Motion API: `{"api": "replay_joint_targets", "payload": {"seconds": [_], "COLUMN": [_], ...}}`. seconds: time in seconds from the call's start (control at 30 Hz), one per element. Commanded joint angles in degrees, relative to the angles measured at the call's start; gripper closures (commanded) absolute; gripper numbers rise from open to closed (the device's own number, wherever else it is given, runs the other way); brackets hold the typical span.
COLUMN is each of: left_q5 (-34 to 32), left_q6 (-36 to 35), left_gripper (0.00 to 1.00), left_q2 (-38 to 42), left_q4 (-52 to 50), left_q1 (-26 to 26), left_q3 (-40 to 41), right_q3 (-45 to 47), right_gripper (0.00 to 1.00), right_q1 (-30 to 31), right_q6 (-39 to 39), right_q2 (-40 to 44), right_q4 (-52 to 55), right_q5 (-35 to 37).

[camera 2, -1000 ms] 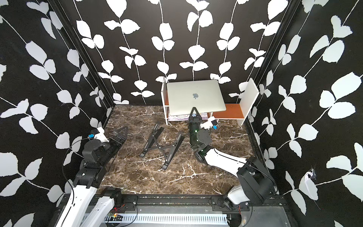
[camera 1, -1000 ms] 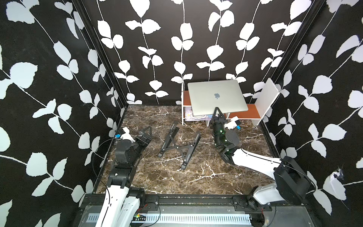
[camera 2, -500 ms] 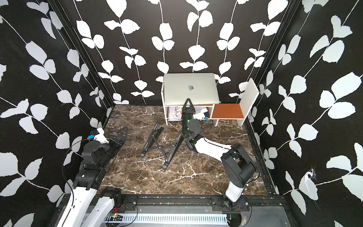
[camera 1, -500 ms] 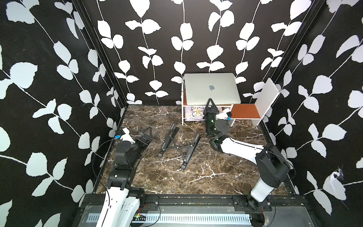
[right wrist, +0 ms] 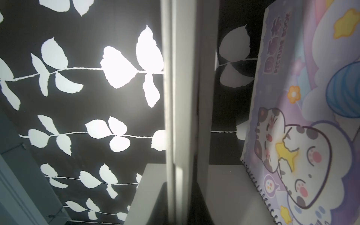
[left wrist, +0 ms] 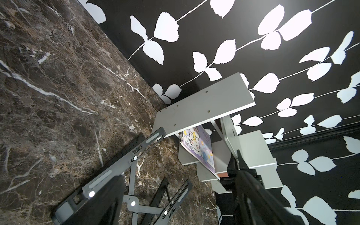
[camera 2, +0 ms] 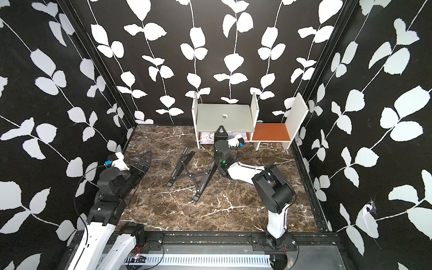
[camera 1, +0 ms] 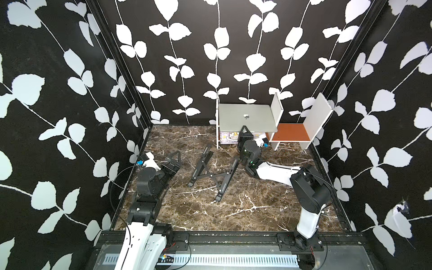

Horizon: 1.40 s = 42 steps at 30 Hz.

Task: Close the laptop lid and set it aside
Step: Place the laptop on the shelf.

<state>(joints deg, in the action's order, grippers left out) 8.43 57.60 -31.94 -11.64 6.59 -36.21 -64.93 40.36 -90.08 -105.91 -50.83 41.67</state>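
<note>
Gripping the closed laptop (camera 1: 247, 118) by its front edge, up on the white shelf (camera 1: 277, 108) at the back of the marble table (camera 1: 210, 210).
Both top views show the laptop lid (camera 2: 233, 112) folded down flat, logo up. The right gripper (camera 1: 244, 129) is clamped on the near edge, with one finger lying over the lid. A cartoon cat notebook (right wrist: 292, 146) sits in the compartment below. The left gripper (camera 1: 173, 161) sits low by the left wall with its jaws wide apart, holding nothing. A black folding stand (camera 1: 210, 173) lies on the table between the arms.
</note>
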Motion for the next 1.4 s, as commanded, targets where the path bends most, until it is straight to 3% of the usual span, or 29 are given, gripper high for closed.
{"api": "replay_joint_targets", "payload": {"seconds": [0.0,0.33,0.93,1.37], "left_q5": [1.04,1.33,1.30,1.07], "left_q6": [-0.27,-0.31,0.17,0.15], "left_gripper": [0.13,0.13,0.13,0.13], "left_q2": [-0.58,-1.19,-0.80,0.04], "left_q4": [1.47,2.06,1.92,0.94], "left_q1": [-0.35,-0.54,-1.05,-1.19], "left_q3": [0.08,-0.18,0.07,-0.07], "right_q3": [-3.73,-5.68,-0.04,5.20], "right_gripper": [1.00,1.00,0.37,0.27], "right_q1": [-0.78,-1.61,-2.64,-2.68], "right_q6": [0.34,-0.81,-6.83,-4.81], "right_q2": [1.26,-2.59,-1.17,2.96], "right_q4": [-10.46,-8.70,-6.32,-6.92], "right_q5": [-0.95,-1.67,-9.49,-13.50]}}
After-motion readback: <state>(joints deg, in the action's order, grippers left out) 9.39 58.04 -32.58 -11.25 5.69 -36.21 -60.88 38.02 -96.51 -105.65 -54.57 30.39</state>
